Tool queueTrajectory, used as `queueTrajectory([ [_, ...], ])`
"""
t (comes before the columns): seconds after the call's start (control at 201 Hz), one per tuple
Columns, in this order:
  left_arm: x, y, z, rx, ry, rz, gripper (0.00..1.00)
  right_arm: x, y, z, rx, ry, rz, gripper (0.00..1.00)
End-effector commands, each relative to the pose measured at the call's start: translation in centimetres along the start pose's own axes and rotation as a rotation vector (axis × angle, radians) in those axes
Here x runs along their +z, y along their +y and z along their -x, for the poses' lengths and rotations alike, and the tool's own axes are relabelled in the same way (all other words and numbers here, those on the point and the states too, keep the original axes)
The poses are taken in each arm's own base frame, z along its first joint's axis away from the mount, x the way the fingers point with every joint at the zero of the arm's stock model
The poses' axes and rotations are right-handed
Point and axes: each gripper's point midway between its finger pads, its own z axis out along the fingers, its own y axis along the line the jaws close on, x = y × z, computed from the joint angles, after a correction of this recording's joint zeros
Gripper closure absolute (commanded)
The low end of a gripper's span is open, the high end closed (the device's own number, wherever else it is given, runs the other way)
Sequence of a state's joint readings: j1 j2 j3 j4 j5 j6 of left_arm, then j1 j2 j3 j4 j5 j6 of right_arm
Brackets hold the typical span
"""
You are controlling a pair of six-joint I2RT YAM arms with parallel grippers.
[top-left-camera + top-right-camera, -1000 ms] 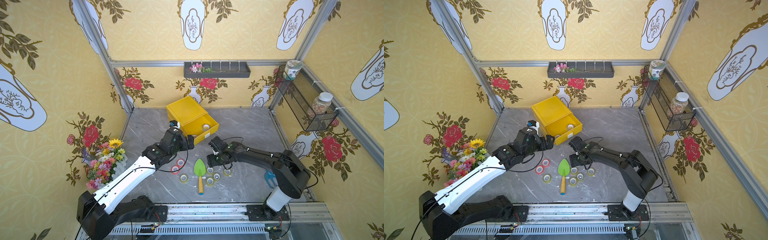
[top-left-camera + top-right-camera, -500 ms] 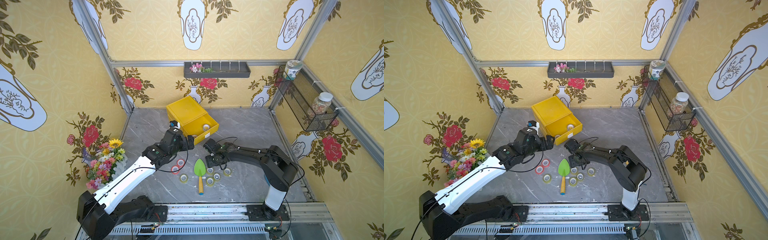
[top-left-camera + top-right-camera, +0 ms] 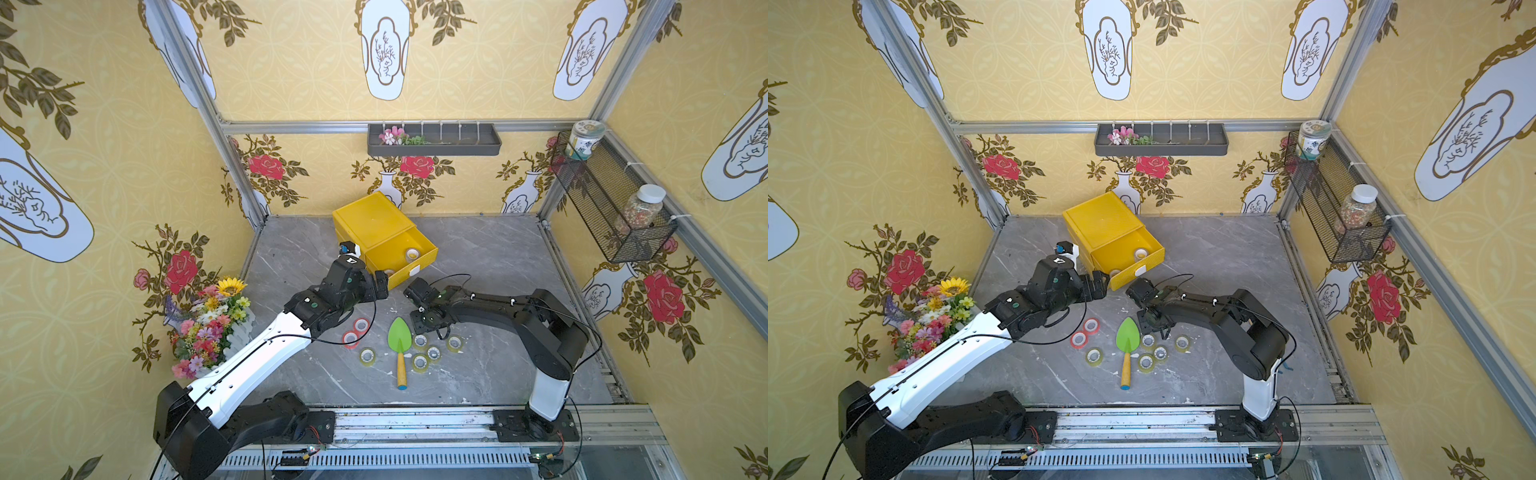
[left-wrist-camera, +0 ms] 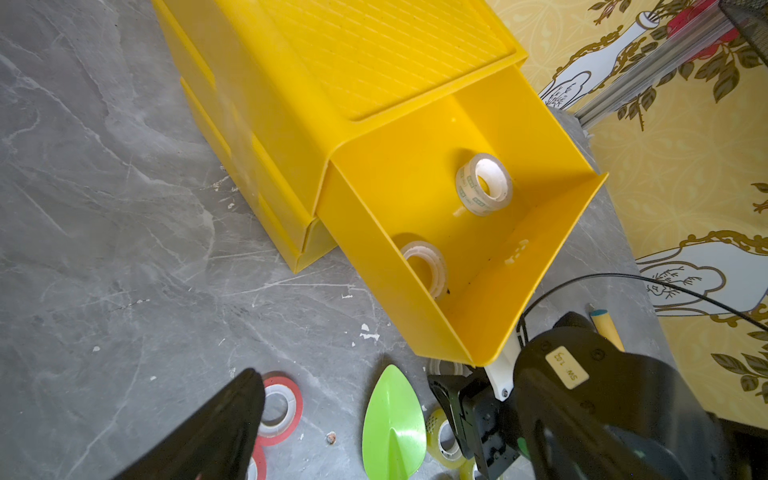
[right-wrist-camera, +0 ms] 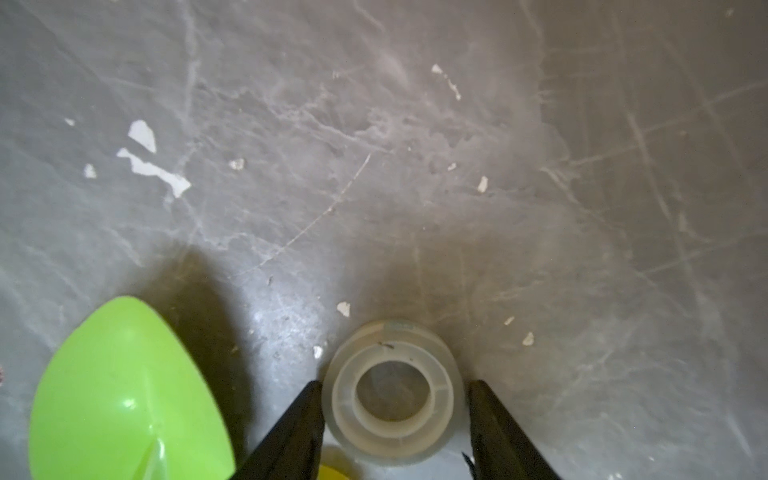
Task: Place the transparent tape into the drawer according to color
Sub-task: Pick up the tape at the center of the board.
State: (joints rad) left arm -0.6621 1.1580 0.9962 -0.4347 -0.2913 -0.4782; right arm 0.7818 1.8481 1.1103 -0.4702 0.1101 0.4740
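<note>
Eyes on the colourless tape roll (image 5: pixel 392 395): it lies flat on the grey bench (image 5: pixel 374 166), hole up, with the right gripper (image 5: pixel 395 382) set right over it, one black finger (image 5: pixel 291 436) on each side. One finger is against the roll's wall and the other sits a hair off it, so I cannot tell whether the grip has truly bitten. Just beside the roll is the rounded tip of the green trowel (image 5: pixel 124 395). In both top views that gripper points straight down at the centre of the frame, just right of the trowel's blade, and hides its roll from above. Below it and to the right, four yellowish rolls (image 3: pixel 433 353) sit in a loose cluster on the bench. Left of the blade, two red rolls (image 3: pixel 360 325) lie side by side, with a single yellowish roll (image 3: pixel 368 356) just below them. Up above centre, the yellow drawer (image 3: pixel 415 270) stands pulled out of its cabinet (image 3: pixel 372 220), and two pale rolls (image 4: pixel 484 185) rest inside it. The left gripper (image 3: pixel 379 284) hangs by the drawer's lower left corner with its jaws spread wide, holding nothing. At the left edge of the bench there is a bunch of flowers (image 3: pixel 212 324).
</note>
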Motion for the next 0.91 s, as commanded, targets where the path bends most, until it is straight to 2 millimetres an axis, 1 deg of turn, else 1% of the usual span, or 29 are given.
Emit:
queueTrajectory([
  [0.0, 0.1, -0.2, 0.0, 0.001, -0.004, -0.011, 0.0, 0.5, -1.4, -1.6, 0.017, 0.06, -0.038, 0.47],
  [0.129, 0.1, -0.2, 0.0, 0.001, -0.004, -0.011, 0.0, 0.4, -2.7, -2.0, 0.041, 0.066, -0.057, 0.52],
  [0.254, 0.1, -0.2, 0.0, 0.001, -0.002, -0.013, 0.0, 0.1, -3.4, -2.0, 0.047, 0.058, -0.063, 0.54],
  [0.577, 0.1, -0.2, 0.0, 0.001, -0.004, -0.011, 0.0, -2.2, -3.7, -0.8, 0.066, -0.002, -0.039, 0.54],
  [0.752, 0.3, -0.2, -0.1, 0.002, 0.0, -0.008, 0.0, -3.5, -3.2, -0.4, 0.067, -0.027, -0.008, 0.54],
  [0.901, 0.4, -0.1, -0.2, 0.0, 0.005, -0.004, 0.0, -4.0, -2.7, -0.3, 0.062, -0.037, 0.013, 0.54],
])
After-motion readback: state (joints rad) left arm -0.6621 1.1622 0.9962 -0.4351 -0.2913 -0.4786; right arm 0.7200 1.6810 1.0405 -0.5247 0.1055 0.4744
